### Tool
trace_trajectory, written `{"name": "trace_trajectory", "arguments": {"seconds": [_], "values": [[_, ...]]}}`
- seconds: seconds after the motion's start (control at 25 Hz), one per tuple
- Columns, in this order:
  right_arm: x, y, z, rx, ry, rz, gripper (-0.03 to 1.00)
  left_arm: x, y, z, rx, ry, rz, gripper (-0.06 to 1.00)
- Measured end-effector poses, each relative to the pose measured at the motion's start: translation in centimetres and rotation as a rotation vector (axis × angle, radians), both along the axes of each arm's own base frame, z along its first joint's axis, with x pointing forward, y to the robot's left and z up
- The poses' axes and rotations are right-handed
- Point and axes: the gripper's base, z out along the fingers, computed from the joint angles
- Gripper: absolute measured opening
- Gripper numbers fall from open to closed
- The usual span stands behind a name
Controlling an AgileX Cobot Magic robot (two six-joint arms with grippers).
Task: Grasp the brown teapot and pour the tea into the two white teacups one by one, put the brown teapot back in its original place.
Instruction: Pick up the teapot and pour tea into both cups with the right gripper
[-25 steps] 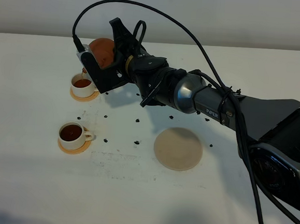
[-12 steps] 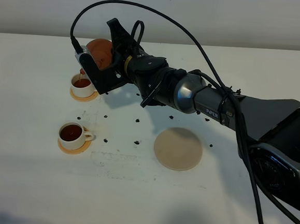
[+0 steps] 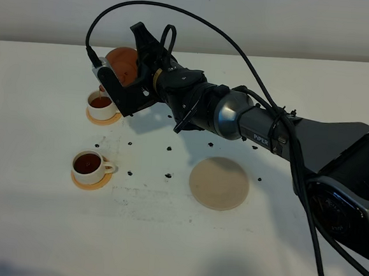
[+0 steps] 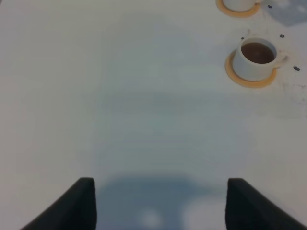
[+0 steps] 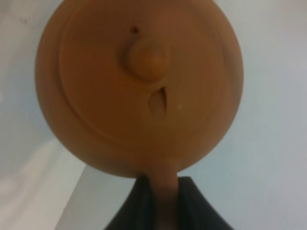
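Two white teacups are sitting on orange coasters, both holding dark tea. Right gripper is pinching the brown teapot by its handle, tilting it over the far cup. Beige disc is lying bare, well apart. Left gripper is hovering with its fingers spread.

I'm seeing a white desk carrying two orange-tan coasters, each bearing a white cup of tea: the far cup and the near cup. A pale beige disc is lying bare to their right. Small dark specks are sitting scattered between them.
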Motion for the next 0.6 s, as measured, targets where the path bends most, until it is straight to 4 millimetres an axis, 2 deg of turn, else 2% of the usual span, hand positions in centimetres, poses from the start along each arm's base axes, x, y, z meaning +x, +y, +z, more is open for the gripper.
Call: {"name": "trace_trajectory", "arguments": {"seconds": [0.6], "values": [[0.12,-0.02,0.22,-0.053,-0.059,0.023,0.10,0.00,0.00,0.00,0.000,0.000,0.000,0.55]]}}
